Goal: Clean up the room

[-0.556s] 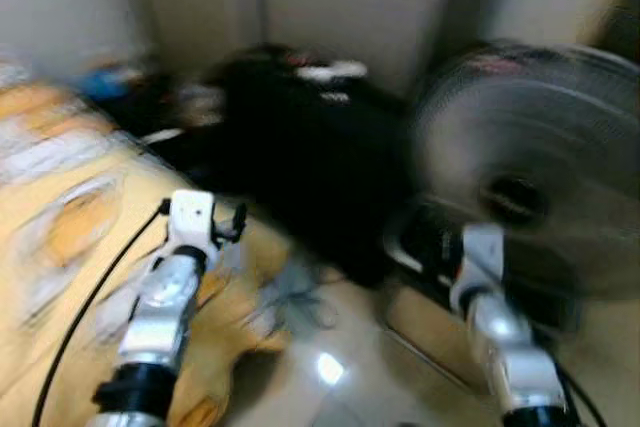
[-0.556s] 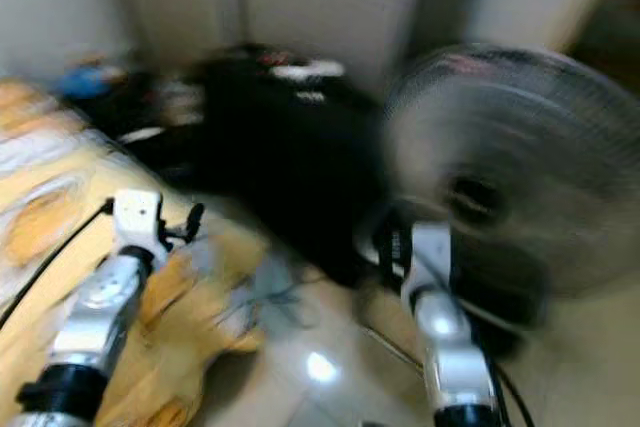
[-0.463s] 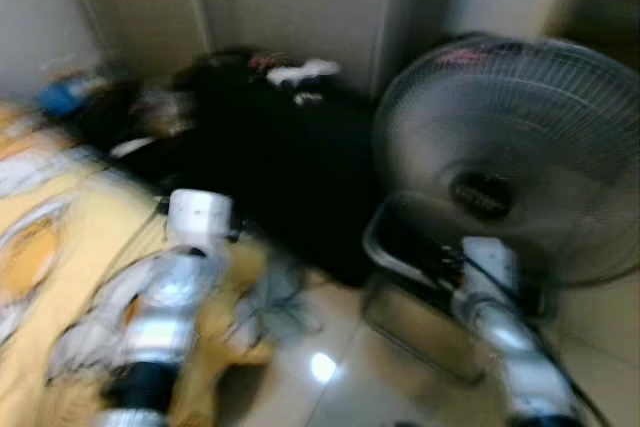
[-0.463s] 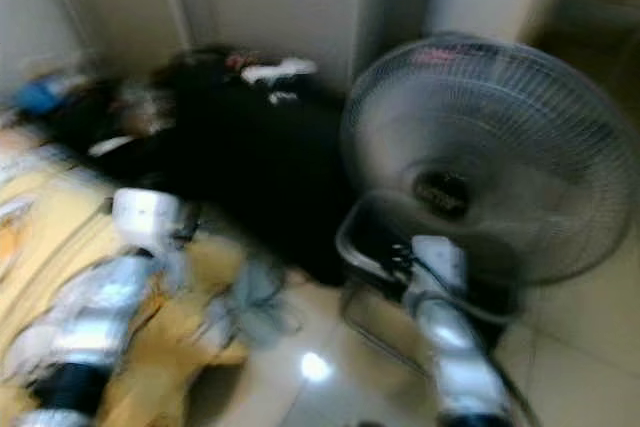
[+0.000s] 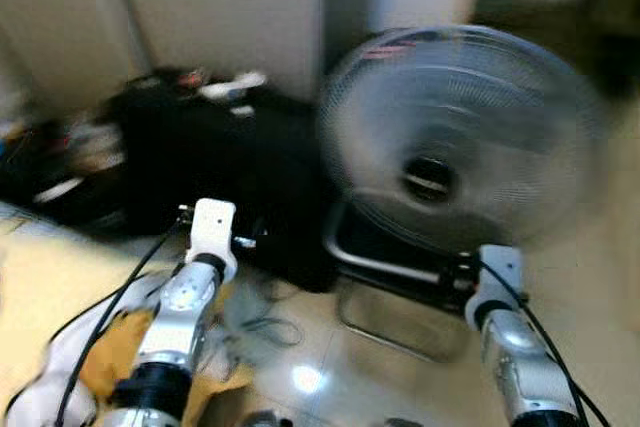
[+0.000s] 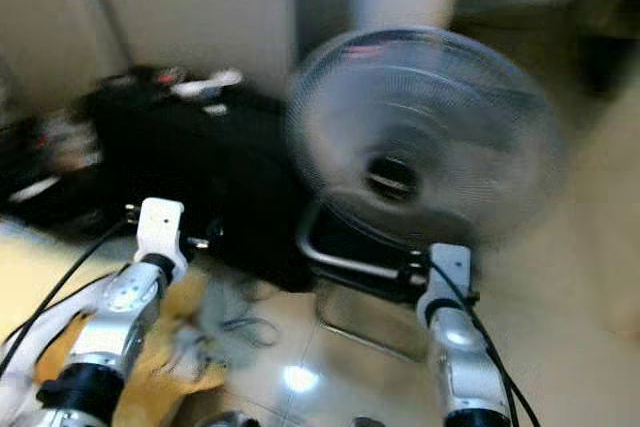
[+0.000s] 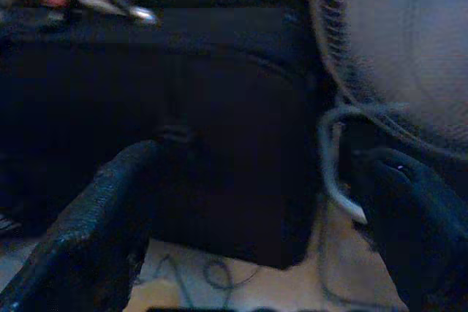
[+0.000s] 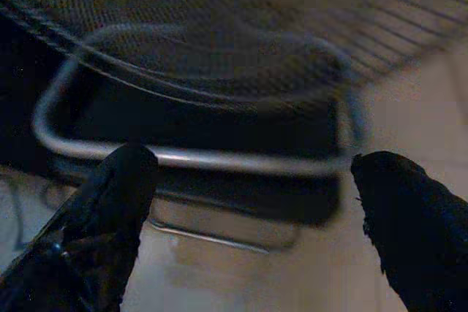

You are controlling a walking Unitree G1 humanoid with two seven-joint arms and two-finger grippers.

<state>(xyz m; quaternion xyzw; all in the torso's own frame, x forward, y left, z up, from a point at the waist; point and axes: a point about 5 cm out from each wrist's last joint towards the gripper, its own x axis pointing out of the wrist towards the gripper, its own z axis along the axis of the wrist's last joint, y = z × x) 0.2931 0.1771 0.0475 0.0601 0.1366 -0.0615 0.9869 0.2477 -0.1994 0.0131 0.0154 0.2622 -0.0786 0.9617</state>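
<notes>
A large black bag [image 5: 210, 167] lies on the floor against the wall, with small white and red items [image 5: 232, 85] on top. Right of it stands a grey floor fan [image 5: 450, 137] on a metal tube base [image 5: 395, 267]. My left gripper [image 7: 256, 239] is open, pointing at the bag's front, with its fingers [image 7: 102, 239] spread wide. My right gripper [image 8: 248, 231] is open too, aimed at the fan's base rail [image 8: 197, 157]. Both silver arms [image 5: 185, 307] reach forward low in the head views, which are blurred.
A yellow and white cloth [image 5: 110, 367] covers a raised surface and a tangle of grey cable [image 5: 255, 327] lies on the glossy tiled floor [image 5: 330, 377] at the lower left. Pale cabinet doors [image 5: 200, 17] line the wall behind. Bare floor [image 5: 610, 277] opens to the right of the fan.
The whole view has swung to the right: the yellow cloth slid off to the left and the fan moved toward the centre. Both arms have moved a little.
</notes>
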